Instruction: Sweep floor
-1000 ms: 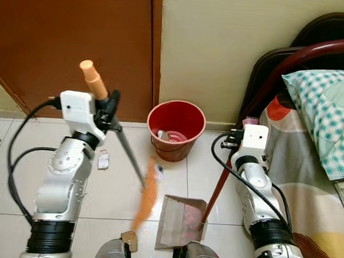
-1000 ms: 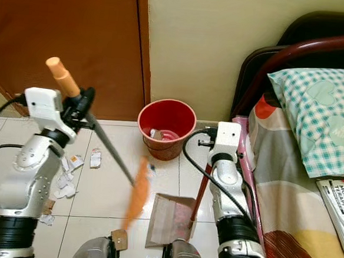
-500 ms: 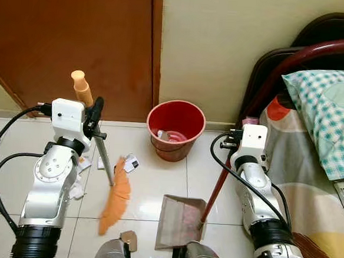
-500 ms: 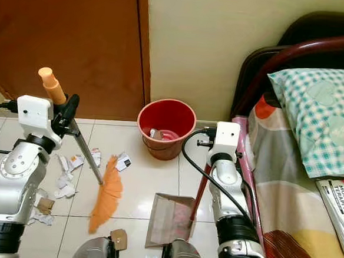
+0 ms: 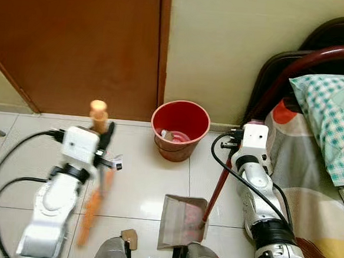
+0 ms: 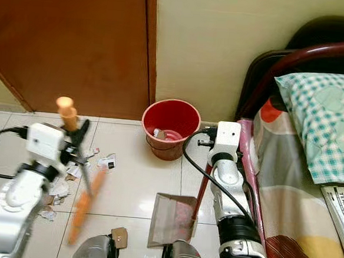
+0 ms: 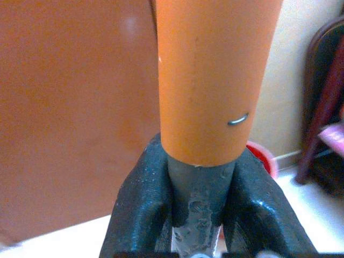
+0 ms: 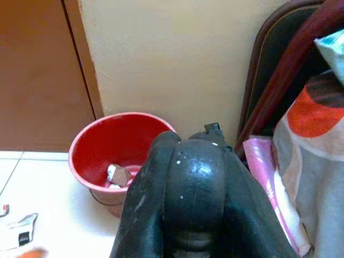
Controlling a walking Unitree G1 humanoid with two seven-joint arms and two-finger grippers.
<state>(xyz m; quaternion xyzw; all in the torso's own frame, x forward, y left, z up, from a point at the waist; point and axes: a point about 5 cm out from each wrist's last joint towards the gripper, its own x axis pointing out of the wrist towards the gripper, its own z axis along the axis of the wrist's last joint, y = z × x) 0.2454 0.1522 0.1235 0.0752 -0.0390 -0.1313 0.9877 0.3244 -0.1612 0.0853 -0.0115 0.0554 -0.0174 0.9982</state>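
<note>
Glossy pale floor tiles (image 5: 144, 186) with reflected glare; smooth red plastic bucket (image 5: 179, 129); smooth matt orange broom handle (image 7: 212, 75) on a grey shaft, soft orange bristles (image 5: 90, 215); dull brownish dustpan (image 5: 180, 223); crumpled paper scraps (image 6: 68, 178); brown wood door (image 5: 78, 40); checked cloth pillow (image 5: 332, 119).

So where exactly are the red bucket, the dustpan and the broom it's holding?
Red bucket (image 5: 181, 115): left eye view, on its inner wall.
Dustpan (image 5: 179, 224): left eye view, on the flat tray.
Broom (image 6: 83, 205): right eye view, on the blurred orange bristles.
</note>
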